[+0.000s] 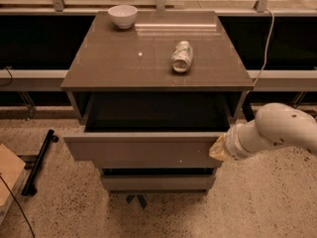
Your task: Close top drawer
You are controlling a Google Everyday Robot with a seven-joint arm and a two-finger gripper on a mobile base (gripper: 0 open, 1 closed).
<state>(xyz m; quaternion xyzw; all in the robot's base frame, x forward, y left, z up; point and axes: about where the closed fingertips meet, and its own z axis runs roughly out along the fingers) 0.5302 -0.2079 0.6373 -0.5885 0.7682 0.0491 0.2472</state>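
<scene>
Reaching in from the right, the gripper sits at the right end of the top drawer's front, below the bench's near right corner. It touches the front, but whether it is spread or closed, I cannot tell. The drawer stands pulled well out under the near edge. Pushing so far off centre could skew and jam it, or the gripper could slip off the front's end. A hard shove might set the can, lying right of centre, rolling. The bowl sits at the far edge, left.
</scene>
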